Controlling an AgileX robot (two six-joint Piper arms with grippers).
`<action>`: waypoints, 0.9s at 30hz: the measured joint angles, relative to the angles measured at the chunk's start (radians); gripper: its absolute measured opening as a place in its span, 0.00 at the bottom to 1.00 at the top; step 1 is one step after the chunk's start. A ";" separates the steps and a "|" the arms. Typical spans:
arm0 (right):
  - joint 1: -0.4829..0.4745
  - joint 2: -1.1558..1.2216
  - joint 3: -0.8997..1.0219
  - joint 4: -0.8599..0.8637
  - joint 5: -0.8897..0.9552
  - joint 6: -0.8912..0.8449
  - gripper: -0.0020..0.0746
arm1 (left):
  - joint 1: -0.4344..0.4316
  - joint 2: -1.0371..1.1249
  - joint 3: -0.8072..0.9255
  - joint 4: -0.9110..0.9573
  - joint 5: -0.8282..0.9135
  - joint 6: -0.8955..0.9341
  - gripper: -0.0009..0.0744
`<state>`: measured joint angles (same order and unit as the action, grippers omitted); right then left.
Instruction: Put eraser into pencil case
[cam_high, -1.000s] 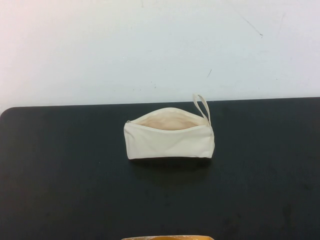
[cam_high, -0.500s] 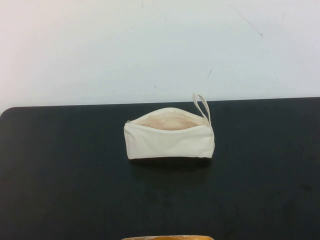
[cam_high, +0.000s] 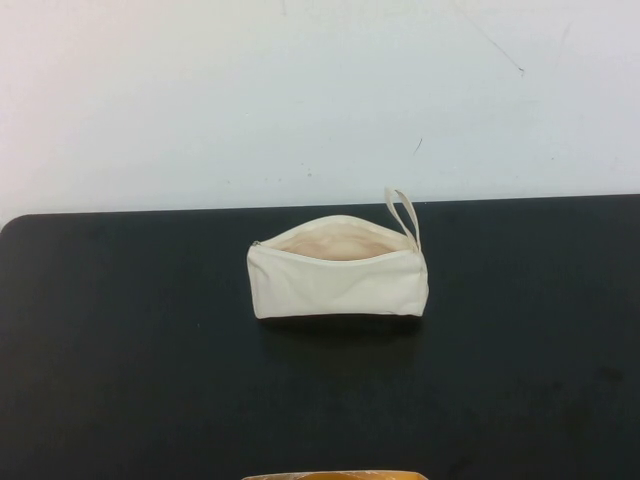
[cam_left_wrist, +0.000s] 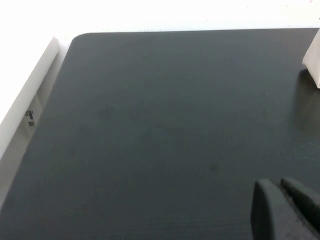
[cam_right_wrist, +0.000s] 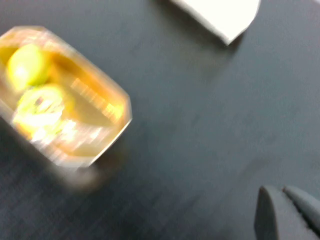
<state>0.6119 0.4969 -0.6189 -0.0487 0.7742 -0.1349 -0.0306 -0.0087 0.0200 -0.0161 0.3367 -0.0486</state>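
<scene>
The pencil case (cam_high: 338, 270) is a cream-white zip pouch at the middle of the black mat, its top open onto a pale beige lining and its loop strap (cam_high: 404, 215) at the right end. One corner of it shows in the left wrist view (cam_left_wrist: 312, 62) and in the right wrist view (cam_right_wrist: 220, 15). A blurred yellow-tan tray holding round yellow things is on the mat, apart from the pouch; only its far edge shows in the high view (cam_high: 335, 476). My left gripper (cam_left_wrist: 280, 187) and right gripper (cam_right_wrist: 282, 192) are shut, empty, above bare mat, and outside the high view.
The black mat (cam_high: 120, 340) covers the table from its front up to a white surface (cam_high: 300, 100) behind it. Its rounded far-left corner (cam_left_wrist: 75, 40) meets a white ledge (cam_left_wrist: 30, 90) in the left wrist view.
</scene>
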 joint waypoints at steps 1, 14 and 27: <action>-0.025 -0.013 0.019 -0.005 -0.045 -0.022 0.02 | 0.000 0.000 0.000 0.000 0.000 0.000 0.01; -0.495 -0.376 0.360 0.010 -0.472 -0.064 0.02 | 0.000 0.000 0.000 0.000 0.000 0.000 0.01; -0.636 -0.509 0.549 0.023 -0.466 -0.066 0.02 | 0.000 0.000 0.000 0.000 0.000 0.000 0.01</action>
<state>-0.0237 -0.0119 -0.0697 -0.0262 0.3086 -0.2013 -0.0306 -0.0087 0.0200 -0.0161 0.3367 -0.0486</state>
